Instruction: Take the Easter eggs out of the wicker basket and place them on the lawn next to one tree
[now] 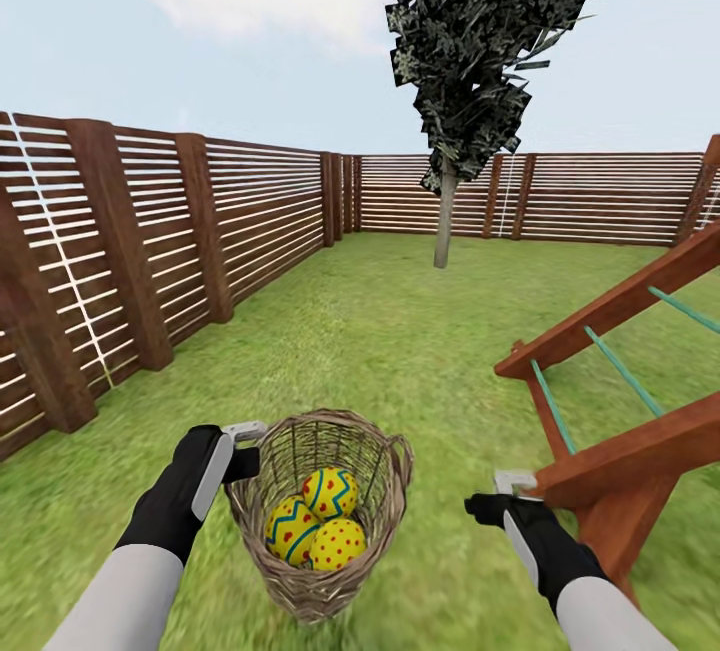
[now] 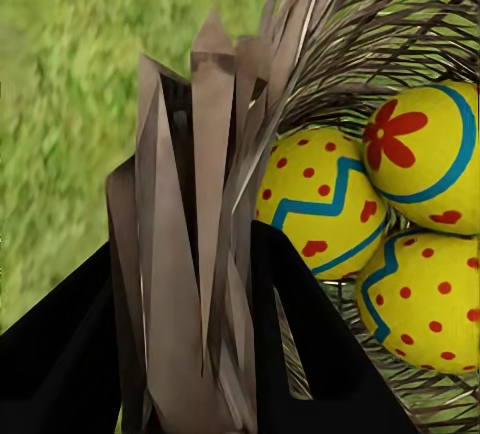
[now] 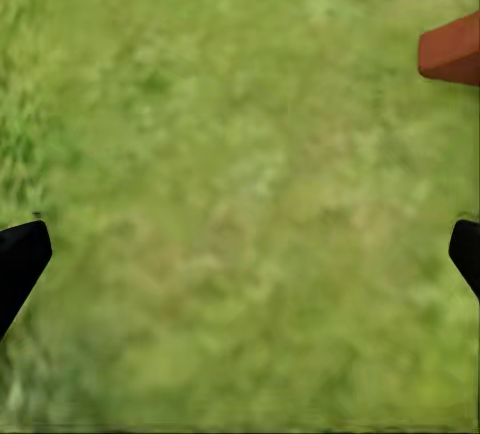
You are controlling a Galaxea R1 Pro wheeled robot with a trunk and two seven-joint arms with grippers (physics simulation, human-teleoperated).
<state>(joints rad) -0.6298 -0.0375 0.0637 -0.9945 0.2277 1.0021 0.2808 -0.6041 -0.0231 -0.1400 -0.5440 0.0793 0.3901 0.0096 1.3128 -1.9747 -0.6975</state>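
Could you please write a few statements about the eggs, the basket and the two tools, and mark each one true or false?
1. All three Easter eggs lie in the wicker basket. True.
2. The left tool is shut on the basket's rim. True.
3. The right tool holds an egg. False: it is open over bare lawn.
4. The basket stands at the foot of the tree. False: the tree stands far off, near the fence.
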